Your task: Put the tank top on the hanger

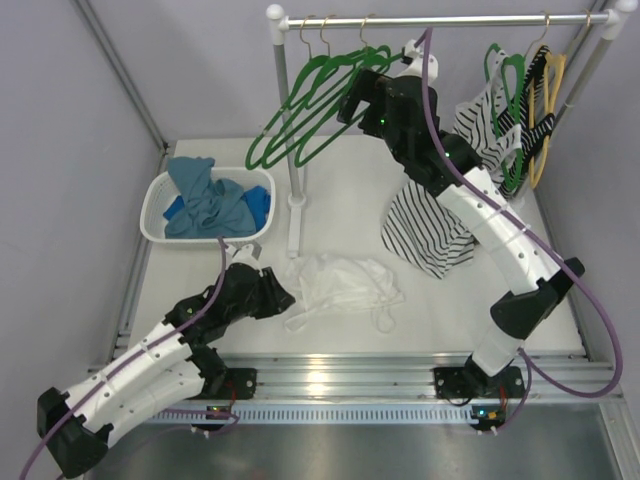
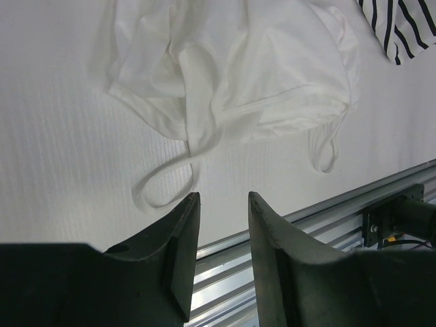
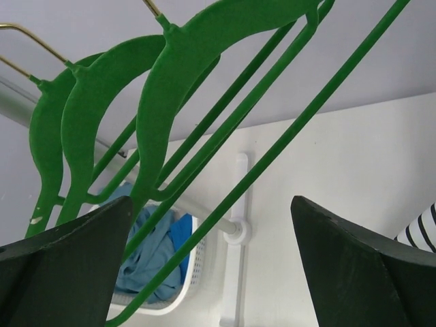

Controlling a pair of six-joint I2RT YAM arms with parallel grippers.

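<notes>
- Top external view, just left of centre: the left gripper (image 1: pixel 288 298) lies low over the table (image 1: pixel 340 190). It points at the tank top (image 1: pixel 340 283) and sits just beside its left edge.
- Left wrist view: the jaws of the left gripper (image 2: pixel 223 204) stand a little apart with nothing between them. A loose strap loop (image 2: pixel 163 187) of the tank top (image 2: pixel 259 61) lies just ahead of the fingertips, untouched.
- Behind the left arm, a white basket (image 1: pixel 152 215) holds crumpled blue clothes (image 1: pixel 205 205).
- The tank top is a crumpled white heap lying flat on the table, near the front edge and between the two arms.
- A white post (image 1: pixel 291 130) stands on the table behind the tank top and carries a rail (image 1: pixel 450 20) across the back.
- Three green hangers (image 1: pixel 305 115) hang by their hooks from the left part of the rail, all at a slant.
- The right gripper (image 1: pixel 350 100) is raised to the right side of these hangers, high above the table.
- Right wrist view: the jaws of the right gripper (image 3: pixel 212 200) are spread wide. Thin lower bars of the green hangers (image 3: pixel 184 82) cross the gap between them. Whether either finger touches a bar cannot be told.
- A striped top (image 1: pixel 425 235) lies on the table under the right arm, just to the right of the tank top.
- Far right on the rail hang more green hangers (image 1: pixel 510 100), a second striped top (image 1: pixel 480 125) and a yellow hanger (image 1: pixel 553 100).
</notes>
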